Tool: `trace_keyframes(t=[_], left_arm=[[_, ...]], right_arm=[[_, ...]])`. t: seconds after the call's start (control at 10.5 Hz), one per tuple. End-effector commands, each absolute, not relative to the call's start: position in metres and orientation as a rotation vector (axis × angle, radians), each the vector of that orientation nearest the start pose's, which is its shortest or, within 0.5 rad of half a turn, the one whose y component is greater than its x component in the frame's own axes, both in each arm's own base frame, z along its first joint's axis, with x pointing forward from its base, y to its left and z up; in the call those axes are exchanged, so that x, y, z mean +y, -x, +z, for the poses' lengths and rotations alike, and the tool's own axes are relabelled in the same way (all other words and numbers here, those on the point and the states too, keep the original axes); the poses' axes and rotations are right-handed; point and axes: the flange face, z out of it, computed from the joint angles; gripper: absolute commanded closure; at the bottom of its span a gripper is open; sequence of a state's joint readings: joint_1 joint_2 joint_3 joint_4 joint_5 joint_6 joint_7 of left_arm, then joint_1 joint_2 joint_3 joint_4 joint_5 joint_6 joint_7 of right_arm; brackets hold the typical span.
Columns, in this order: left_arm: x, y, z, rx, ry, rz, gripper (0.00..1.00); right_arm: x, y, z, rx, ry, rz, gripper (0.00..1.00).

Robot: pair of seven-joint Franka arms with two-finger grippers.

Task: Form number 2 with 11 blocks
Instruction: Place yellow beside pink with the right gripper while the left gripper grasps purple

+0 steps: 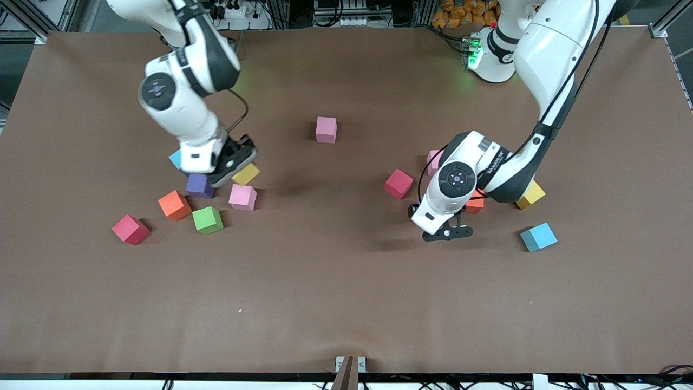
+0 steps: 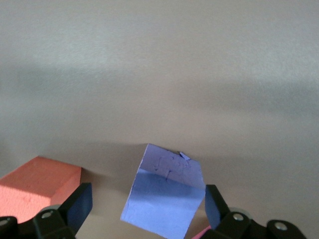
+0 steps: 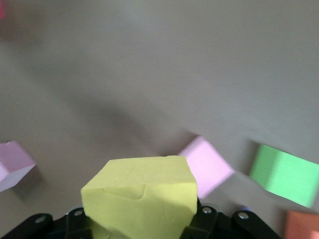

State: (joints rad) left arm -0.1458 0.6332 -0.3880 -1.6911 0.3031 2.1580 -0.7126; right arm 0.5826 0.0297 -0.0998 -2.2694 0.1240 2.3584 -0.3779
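My right gripper [image 1: 241,170] is shut on a yellow block [image 3: 142,196] and holds it over a cluster of blocks at the right arm's end: purple [image 1: 199,186], pink [image 1: 242,196], green [image 1: 207,219], orange [image 1: 174,205], red [image 1: 130,229]. A light blue one [image 1: 176,158] is half hidden by the hand. My left gripper [image 1: 448,234] is open. In the left wrist view a blue block [image 2: 164,196] lies on the table between its fingertips [image 2: 79,201], untouched. The hand hides it in the front view. No number 2 is in view.
Around the left arm lie a red block [image 1: 399,183], a pink one [image 1: 435,161], an orange one [image 1: 475,201], a yellow one [image 1: 530,195] and a light blue one [image 1: 538,236]. One pink block [image 1: 326,130] sits alone mid-table, farther from the front camera.
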Motion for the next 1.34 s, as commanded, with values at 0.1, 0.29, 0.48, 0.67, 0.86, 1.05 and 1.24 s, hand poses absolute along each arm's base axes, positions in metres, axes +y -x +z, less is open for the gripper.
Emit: trace_keyframes(t=[0.1,0.29,0.48,0.67,0.86,1.05,1.24], left_arm=[[-0.313,-0.587,0.234,0.111,3.1,0.113,0.0],[-0.315,-0.577,0.225,0.208,3.092,0.145,0.0],[-0.315,-0.567,0.215,0.251,3.08,0.174,0.0],[-0.313,-0.565,0.21,0.281,3.081,0.161,0.0],[-0.306,-0.566,0.208,0.295,3.078,0.17,0.0],[-0.305,-0.565,0.205,0.299,3.076,0.179,0.0],[-0.301,-0.568,0.206,0.289,3.078,0.177,0.0]], right_arm=[[0.307,-0.401,0.334,-1.733,2.718,-0.086,0.43],[0.323,-0.367,0.299,-1.833,2.633,-0.118,0.43],[0.345,-0.335,0.26,-1.943,2.532,-0.159,0.42],[0.361,-0.317,0.232,-2.01,2.484,-0.123,0.42],[0.374,-0.301,0.222,-2.06,2.432,-0.114,0.41],[0.374,-0.297,0.214,-2.08,2.419,-0.087,0.41],[0.378,-0.286,0.198,-2.085,2.406,-0.041,0.4]])
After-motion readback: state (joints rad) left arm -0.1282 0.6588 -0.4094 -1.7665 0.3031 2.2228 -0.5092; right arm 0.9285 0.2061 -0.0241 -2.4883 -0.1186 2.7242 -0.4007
